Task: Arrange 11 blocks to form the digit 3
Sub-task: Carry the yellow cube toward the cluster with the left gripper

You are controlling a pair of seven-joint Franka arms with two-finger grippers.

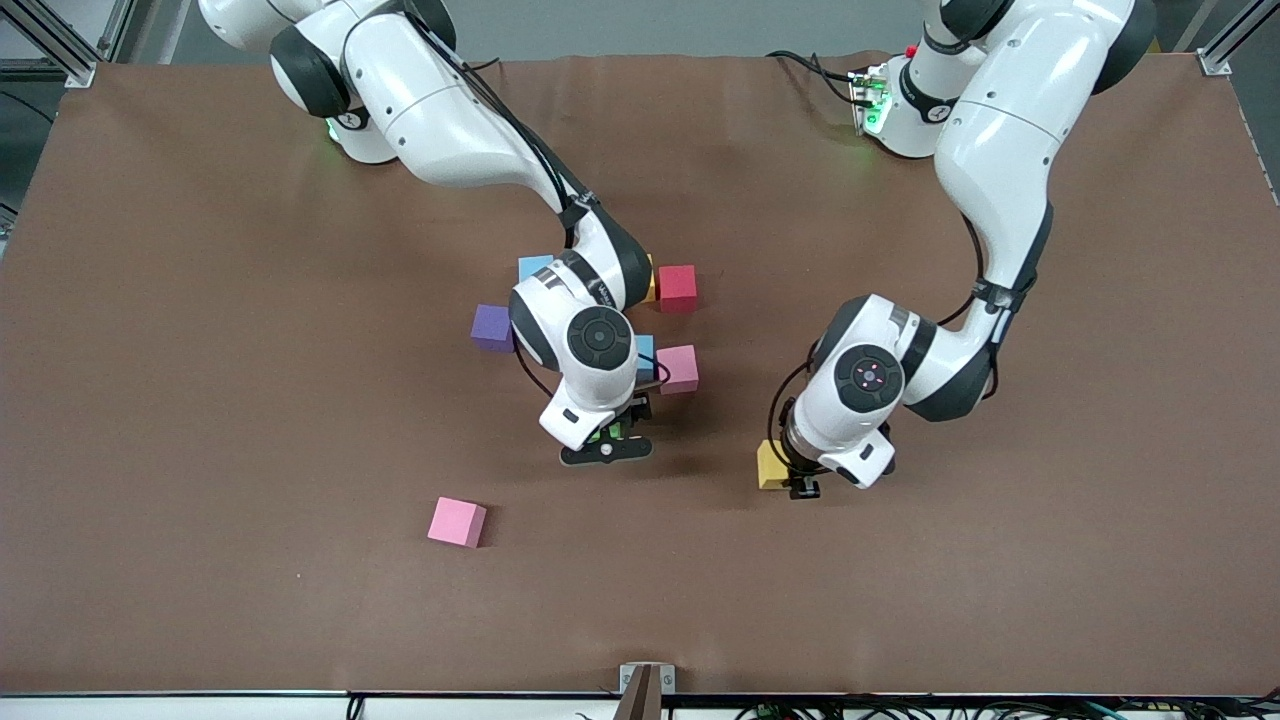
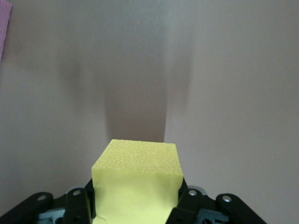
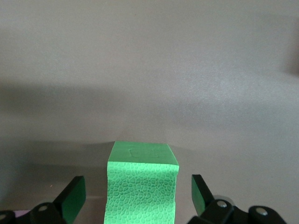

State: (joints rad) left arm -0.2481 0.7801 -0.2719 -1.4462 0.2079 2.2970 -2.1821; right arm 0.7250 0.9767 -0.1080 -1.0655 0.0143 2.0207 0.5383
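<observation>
My right gripper stands open around a green block, with a gap on each side between the block and the fingers. The green block sits just nearer the front camera than a cluster of blocks. That cluster holds light blue, purple, red, blue and pink ones, partly hidden by the right arm. My left gripper is shut on a yellow block, low over bare tabletop toward the left arm's end. A loose pink block lies nearest the front camera.
A thin yellow-orange edge of another block shows beside the red one, mostly covered by the right arm. The brown table mat spreads wide on all sides of the cluster.
</observation>
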